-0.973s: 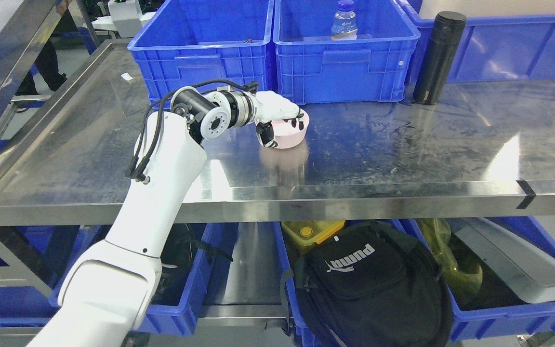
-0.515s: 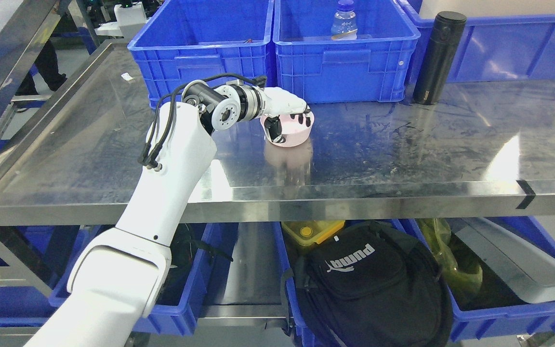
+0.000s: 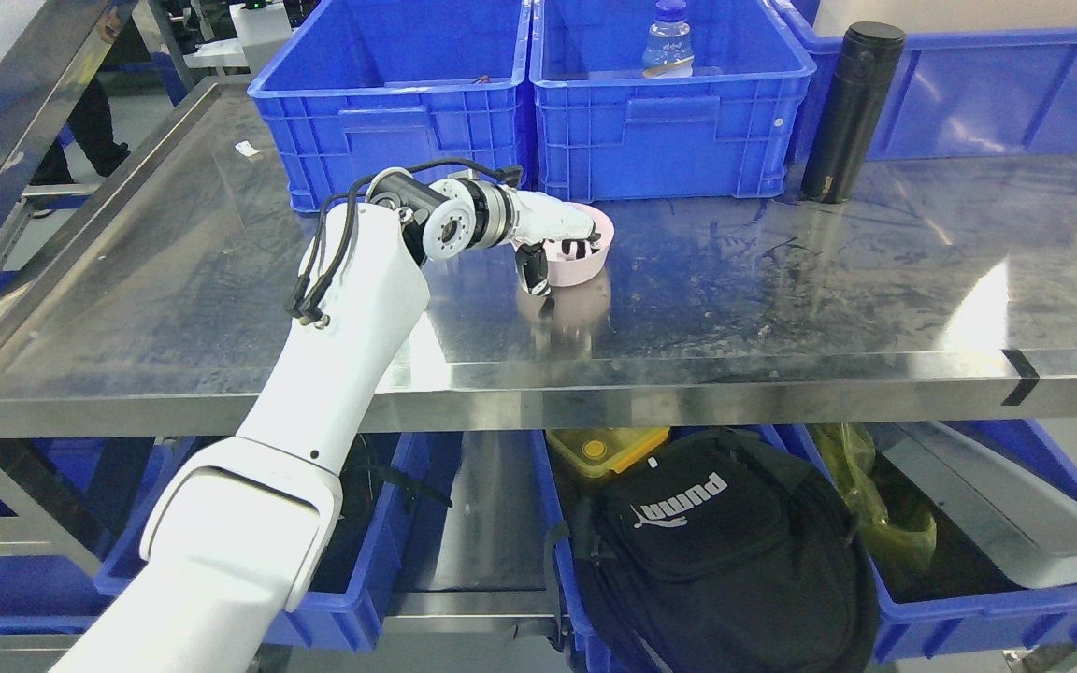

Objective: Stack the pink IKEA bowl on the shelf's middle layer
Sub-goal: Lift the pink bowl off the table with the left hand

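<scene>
The pink bowl [image 3: 587,267] stands on the steel shelf [image 3: 782,280], just in front of the gap between two blue crates. My left hand [image 3: 552,252] reaches it from the left and is shut on its near-left rim. The fingers [image 3: 576,245] hook over the rim into the bowl and the thumb [image 3: 531,271] presses the outer wall. The bowl's opening faces up, and its reflection shows right beneath it. Whether it touches the shelf I cannot tell. No second bowl is in view. The right arm does not show.
Behind the bowl stand a blue crate [image 3: 398,103] and a second crate [image 3: 669,121] holding a water bottle [image 3: 667,42]. A black flask [image 3: 849,112] stands at the right, before a third crate [image 3: 987,93]. A black bag [image 3: 716,551] lies on the lower layer.
My left hand has carried the bowl a little to the right and toward the crates. The wrist turned, but the bowl's opening still faces up.
</scene>
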{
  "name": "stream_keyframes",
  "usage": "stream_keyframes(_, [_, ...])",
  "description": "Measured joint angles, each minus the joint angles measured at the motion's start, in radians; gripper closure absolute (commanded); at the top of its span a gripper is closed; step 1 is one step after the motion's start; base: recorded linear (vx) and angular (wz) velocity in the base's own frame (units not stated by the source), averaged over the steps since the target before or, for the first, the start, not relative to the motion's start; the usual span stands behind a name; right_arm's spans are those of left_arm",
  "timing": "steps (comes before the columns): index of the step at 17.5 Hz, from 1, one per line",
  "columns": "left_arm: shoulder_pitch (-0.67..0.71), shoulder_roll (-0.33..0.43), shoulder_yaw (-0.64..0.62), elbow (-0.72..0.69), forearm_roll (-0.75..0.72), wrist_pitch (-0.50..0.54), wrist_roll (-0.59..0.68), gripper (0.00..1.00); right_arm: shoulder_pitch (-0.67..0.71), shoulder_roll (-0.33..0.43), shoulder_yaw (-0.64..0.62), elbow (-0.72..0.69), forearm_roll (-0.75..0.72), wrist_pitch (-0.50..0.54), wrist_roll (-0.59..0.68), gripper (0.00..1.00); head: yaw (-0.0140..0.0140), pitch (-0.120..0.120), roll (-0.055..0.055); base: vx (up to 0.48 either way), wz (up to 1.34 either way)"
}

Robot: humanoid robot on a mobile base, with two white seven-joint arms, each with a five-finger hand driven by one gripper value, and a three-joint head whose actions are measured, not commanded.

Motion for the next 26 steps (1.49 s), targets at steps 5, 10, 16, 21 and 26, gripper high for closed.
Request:
stream_keyframes(5, [0.0, -0.004, 0.032, 0.022, 0.002, -0.095, 0.008, 1.0, 0.0, 0.0, 0.0, 0.0, 0.0, 0.0, 0.0, 0.0, 0.0, 0.0, 0.0, 0.0, 0.01])
stream_keyframes(10, [0.005, -0.006, 0.099, 0.026, 0.016, -0.162, -0.011, 1.0, 0.0, 0.0, 0.0, 0.0, 0.0, 0.0, 0.0, 0.0, 0.0, 0.0, 0.0, 0.0, 0.0])
stream_keyframes(16, [0.045, -0.009, 0.199, -0.022, 0.115, -0.205, -0.042, 0.99, 0.0, 0.0, 0.0, 0.0, 0.0, 0.0, 0.0, 0.0, 0.0, 0.0, 0.0, 0.0, 0.0])
stream_keyframes(21, [0.138, -0.009, 0.275, -0.151, 0.251, -0.23, -0.081, 1.0, 0.0, 0.0, 0.0, 0.0, 0.0, 0.0, 0.0, 0.0, 0.0, 0.0, 0.0, 0.0, 0.02])
stream_keyframes(26, [0.277, -0.01, 0.356, -0.317, 0.348, -0.371, -0.088, 1.0, 0.0, 0.0, 0.0, 0.0, 0.0, 0.0, 0.0, 0.0, 0.0, 0.0, 0.0, -0.026, 0.37])
